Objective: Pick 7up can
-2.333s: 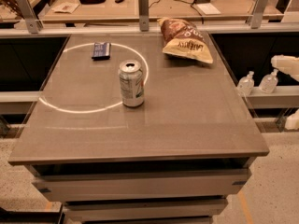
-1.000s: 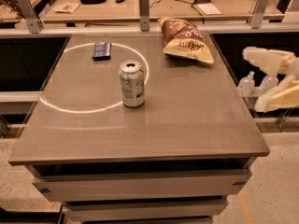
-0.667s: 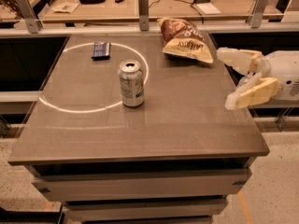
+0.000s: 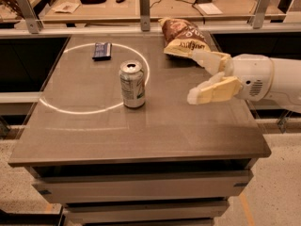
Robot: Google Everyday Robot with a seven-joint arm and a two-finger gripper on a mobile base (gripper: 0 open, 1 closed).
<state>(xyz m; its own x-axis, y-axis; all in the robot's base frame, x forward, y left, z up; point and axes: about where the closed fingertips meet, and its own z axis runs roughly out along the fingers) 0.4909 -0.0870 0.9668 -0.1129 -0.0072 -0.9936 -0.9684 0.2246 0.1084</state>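
Silver 7up can (image 4: 132,84) stood straight up on the grey tabletop (image 4: 141,135), and the hand (image 4: 200,77) was open off to its right.
The can sat right by the edge of a white ring (image 4: 75,111) drawn on the top, and its green marks were too blurry to read. The pale hand hung over the right side, apart from the can, its two fingers (image 4: 214,91) spread wide with nothing between them. A brown-and-yellow crisp bag (image 4: 183,37) lay just behind the hand; its writing could not be read. A flat dark blue packet (image 4: 102,50) lay inside the ring's far side.
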